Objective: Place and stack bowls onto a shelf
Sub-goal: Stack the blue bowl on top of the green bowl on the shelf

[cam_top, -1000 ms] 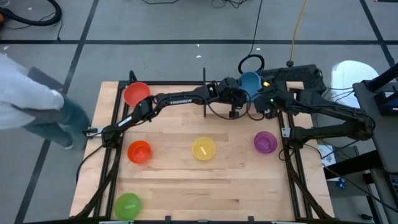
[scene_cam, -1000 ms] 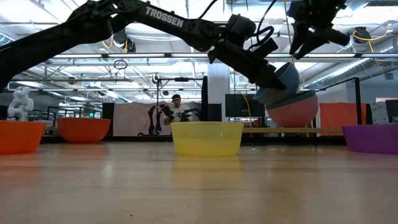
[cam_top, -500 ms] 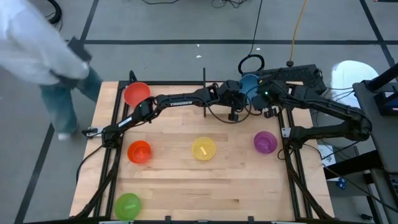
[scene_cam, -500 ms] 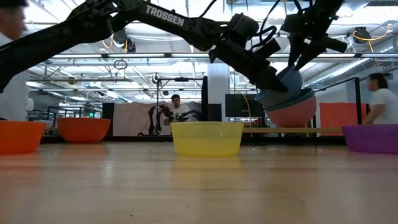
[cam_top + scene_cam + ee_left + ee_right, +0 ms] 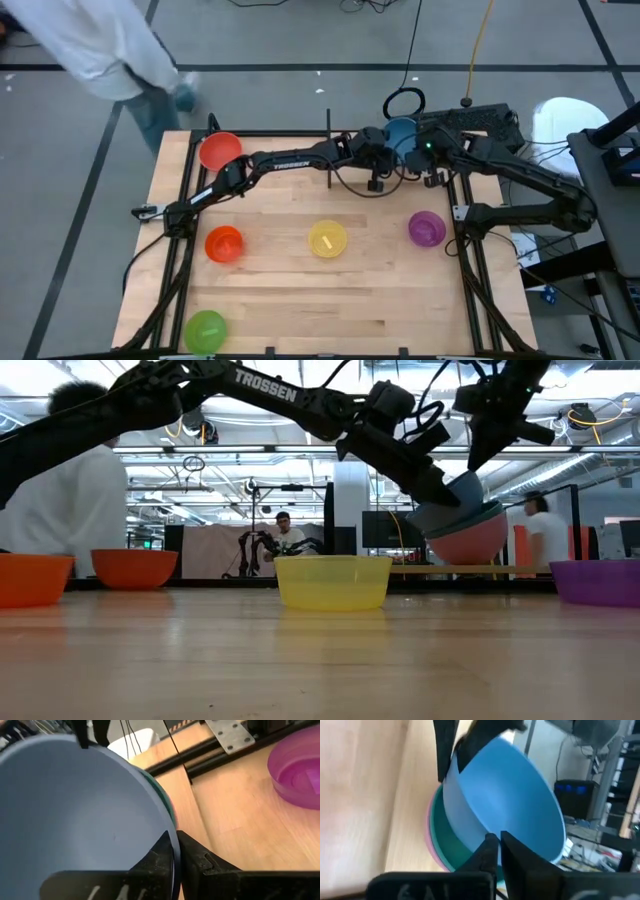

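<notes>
A blue bowl point(image 5: 402, 131) sits tilted in a teal bowl point(image 5: 478, 520), which is nested in a pink bowl point(image 5: 470, 543) on the shelf point(image 5: 530, 569) at the table's far right. My left gripper point(image 5: 386, 146) is shut on the blue bowl's left rim. My right gripper point(image 5: 424, 150) is shut on its right rim. Both also show in the low view: left gripper point(image 5: 437, 487), right gripper point(image 5: 482, 458). My left gripper pinches the blue bowl's rim point(image 5: 170, 838), one finger inside the bowl and one outside. It comes slanting down from the table's left. The bowl is tilted, its lower side in the teal bowl point(image 5: 168, 806). My right gripper pinches the blue bowl's rim point(image 5: 496, 831) on the side opposite the left gripper, one finger inside and one outside. It comes from above, pointing down. The bowl stays tilted over the teal bowl point(image 5: 445, 842) and the pink bowl point(image 5: 428, 845).
On the table stand a red bowl point(image 5: 220, 150) at the far left, an orange bowl point(image 5: 223, 243), a yellow bowl point(image 5: 327, 239), a purple bowl point(image 5: 427, 228) and a green bowl point(image 5: 206, 328) at the near left. A person point(image 5: 100, 45) walks past the far left corner.
My right gripper has come down from above the stack onto the blue bowl's right rim. The blue bowl stays tilted in the teal bowl with my left gripper on it. A person has walked along the table's left side toward the far end.
</notes>
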You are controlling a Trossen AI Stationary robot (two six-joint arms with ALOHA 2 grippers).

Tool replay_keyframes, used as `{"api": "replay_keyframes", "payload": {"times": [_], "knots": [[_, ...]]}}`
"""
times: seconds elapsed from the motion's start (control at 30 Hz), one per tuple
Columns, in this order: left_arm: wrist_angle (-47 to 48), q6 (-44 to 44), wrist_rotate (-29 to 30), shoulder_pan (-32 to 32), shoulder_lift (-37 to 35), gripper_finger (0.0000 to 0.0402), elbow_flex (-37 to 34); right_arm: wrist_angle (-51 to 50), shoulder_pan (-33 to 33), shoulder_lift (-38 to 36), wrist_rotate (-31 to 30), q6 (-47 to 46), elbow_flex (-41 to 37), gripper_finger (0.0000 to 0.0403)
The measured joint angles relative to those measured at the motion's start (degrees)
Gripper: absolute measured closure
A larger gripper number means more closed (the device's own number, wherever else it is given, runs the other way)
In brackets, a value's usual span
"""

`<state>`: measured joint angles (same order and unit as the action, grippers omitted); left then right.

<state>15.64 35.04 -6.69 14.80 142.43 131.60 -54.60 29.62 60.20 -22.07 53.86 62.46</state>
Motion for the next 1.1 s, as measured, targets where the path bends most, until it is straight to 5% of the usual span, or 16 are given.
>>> {"api": "replay_keyframes", "payload": {"times": [0.53,1.1], "knots": [[-1.4,0.0,2.0,-1.3,0.0,0.0381,0.2,-2.9,4.0,-0.5,4.0,-2.2,-0.1,0.0402],[-6.7,-0.4,4.5,-1.0,-0.5,0.038,0.3,3.1,3.9,-5.5,-0.2,-2.4,-0.2,0.0398]]}}
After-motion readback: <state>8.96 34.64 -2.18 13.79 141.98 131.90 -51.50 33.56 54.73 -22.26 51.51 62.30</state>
